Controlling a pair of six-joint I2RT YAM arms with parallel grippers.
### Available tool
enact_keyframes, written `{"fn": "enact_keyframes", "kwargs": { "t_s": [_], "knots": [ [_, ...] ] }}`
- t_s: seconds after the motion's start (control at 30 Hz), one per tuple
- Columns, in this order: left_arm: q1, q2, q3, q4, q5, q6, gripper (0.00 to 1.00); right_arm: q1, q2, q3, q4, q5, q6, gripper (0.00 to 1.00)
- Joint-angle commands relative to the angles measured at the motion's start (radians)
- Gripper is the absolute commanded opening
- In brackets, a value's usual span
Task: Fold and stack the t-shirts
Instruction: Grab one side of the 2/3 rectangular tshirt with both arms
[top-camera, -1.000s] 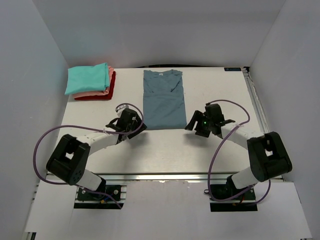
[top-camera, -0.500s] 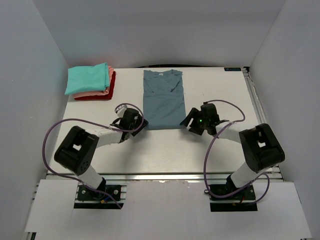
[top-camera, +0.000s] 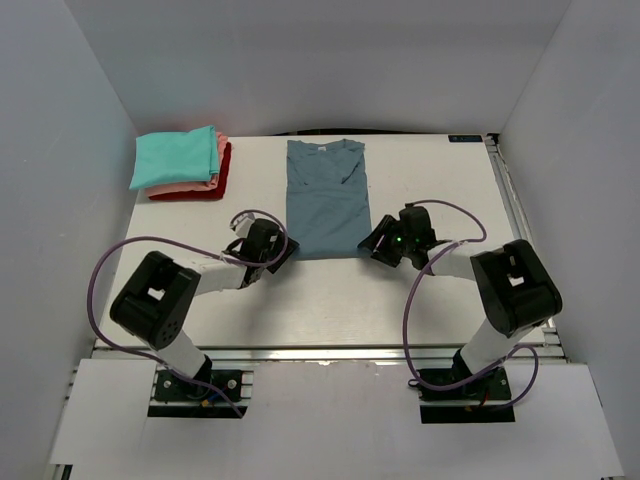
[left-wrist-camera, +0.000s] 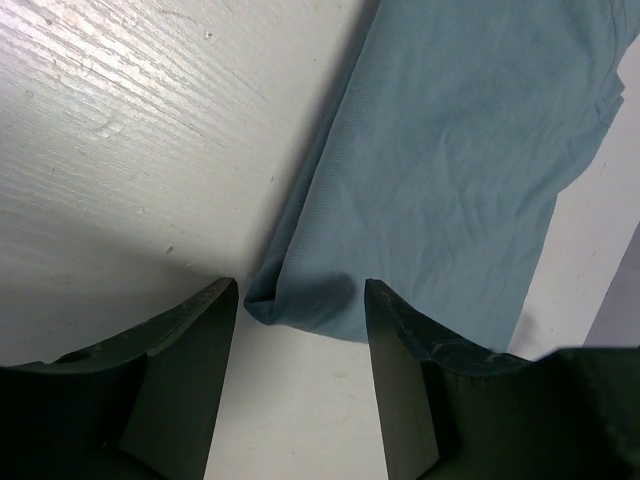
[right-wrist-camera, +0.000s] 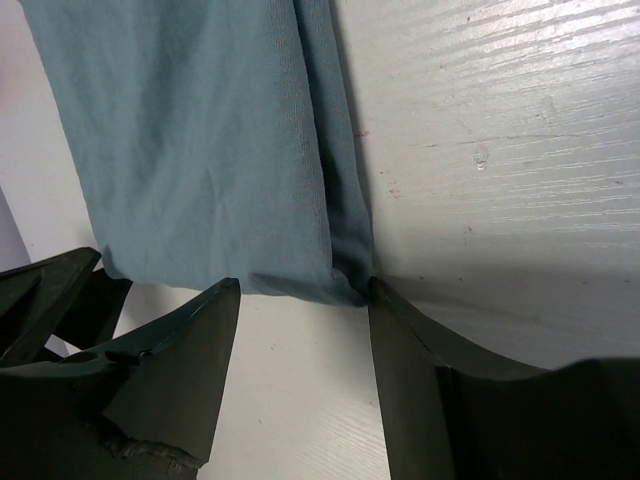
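Observation:
The slate-blue t-shirt (top-camera: 326, 197) lies flat mid-table, folded lengthwise into a long strip, neck at the far end. My left gripper (top-camera: 277, 254) is open at its near left corner; in the left wrist view that corner (left-wrist-camera: 300, 300) sits between the open fingers (left-wrist-camera: 190, 340), low on the table. My right gripper (top-camera: 375, 244) is open at the near right corner; in the right wrist view that corner (right-wrist-camera: 330, 285) lies between the fingers (right-wrist-camera: 195, 335). Folded teal (top-camera: 175, 157), salmon-pink (top-camera: 218, 150) and red (top-camera: 190, 192) t-shirts are stacked at the far left.
White table (top-camera: 440, 180) boxed in by grey walls on the left, back and right. A metal rail (top-camera: 505, 190) runs along the right edge. Purple cables loop over both arms.
Both grippers have moved inward and forward to the shirt's near corners, the left toward the right, the right toward the left. The shirt has not moved.

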Motion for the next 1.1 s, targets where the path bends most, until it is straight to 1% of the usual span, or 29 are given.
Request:
{"fn": "enact_keyframes", "kwargs": {
  "t_s": [0.0, 0.1, 0.13, 0.2, 0.23, 0.27, 0.3, 0.33, 0.4, 0.47, 0.57, 0.63, 0.7, 0.73, 0.77, 0.8, 0.83, 0.87, 0.9, 0.93, 0.97, 1.03, 1.07],
  "knots": [
    [-0.007, -0.004, -0.027, -0.032, 0.014, -0.024, 0.65, 0.006, 0.04, 0.001, -0.036, 0.038, 0.004, 0.61],
    [-0.007, 0.016, -0.027, -0.011, 0.023, -0.04, 0.58, 0.006, 0.049, 0.004, -0.03, 0.044, 0.008, 0.64],
    [-0.007, 0.021, -0.027, -0.009, 0.025, -0.05, 0.58, 0.006, 0.052, 0.009, -0.03, 0.046, 0.008, 0.64],
    [-0.007, 0.031, -0.029, 0.003, 0.032, -0.057, 0.5, 0.006, 0.068, 0.018, -0.033, 0.047, 0.005, 0.63],
    [-0.007, 0.04, -0.027, 0.012, 0.036, -0.06, 0.41, 0.006, 0.072, 0.021, -0.036, 0.047, 0.005, 0.6],
    [-0.009, 0.044, -0.027, 0.016, 0.033, -0.063, 0.13, 0.006, 0.078, 0.025, -0.033, 0.044, 0.005, 0.33],
    [-0.007, 0.045, -0.026, 0.016, 0.028, -0.063, 0.0, 0.006, 0.083, 0.025, -0.03, 0.043, 0.007, 0.17],
    [-0.007, 0.044, -0.023, 0.01, 0.023, -0.054, 0.0, 0.006, 0.081, 0.025, -0.029, 0.043, 0.013, 0.0],
    [-0.007, 0.038, -0.006, 0.002, 0.017, -0.031, 0.0, 0.006, 0.071, 0.015, -0.029, 0.04, 0.011, 0.0],
    [-0.007, 0.018, 0.019, -0.049, 0.01, 0.011, 0.0, 0.006, 0.051, -0.007, -0.036, 0.043, -0.001, 0.0],
    [-0.009, -0.025, -0.003, -0.116, 0.002, 0.055, 0.0, 0.008, -0.003, -0.03, -0.078, 0.04, -0.051, 0.0],
    [-0.009, -0.096, -0.03, -0.15, 0.009, 0.081, 0.0, 0.008, -0.058, -0.063, -0.128, 0.029, -0.079, 0.0],
    [-0.019, -0.178, -0.065, -0.22, 0.007, 0.097, 0.0, 0.008, -0.128, -0.108, -0.159, 0.009, -0.107, 0.0],
    [-0.026, -0.208, -0.076, -0.286, 0.002, 0.109, 0.0, 0.011, -0.155, -0.126, -0.176, 0.001, -0.111, 0.0],
    [-0.047, -0.238, -0.099, -0.318, -0.003, 0.112, 0.0, 0.018, -0.217, -0.146, -0.211, -0.002, -0.125, 0.0],
    [-0.062, -0.307, -0.112, -0.375, -0.01, 0.11, 0.0, 0.023, -0.254, -0.19, -0.229, -0.003, -0.134, 0.0],
    [-0.099, -0.344, -0.122, -0.401, -0.03, 0.098, 0.0, 0.028, -0.291, -0.209, -0.278, 0.0, -0.143, 0.0],
    [-0.124, -0.381, -0.135, -0.431, -0.041, 0.086, 0.0, 0.032, -0.367, -0.226, -0.321, 0.003, -0.15, 0.0],
    [-0.148, -0.457, -0.153, -0.478, -0.055, 0.072, 0.0, 0.035, -0.414, -0.246, -0.346, 0.001, -0.16, 0.0],
    [-0.179, -0.491, -0.159, -0.506, -0.084, 0.037, 0.0, 0.038, -0.455, -0.279, -0.378, -0.003, -0.162, 0.0],
    [-0.24, -0.524, -0.164, -0.532, -0.101, 0.019, 0.0, 0.04, -0.547, -0.292, -0.416, -0.002, -0.163, 0.0],
    [-0.309, -0.603, -0.171, -0.601, -0.154, -0.052, 0.0, 0.045, -0.641, -0.324, -0.53, 0.001, -0.163, 0.0],
    [-0.384, -0.62, -0.173, -0.621, -0.17, -0.075, 0.0, 0.048, -0.732, -0.33, -0.573, 0.001, -0.165, 0.0]
  ]
}}
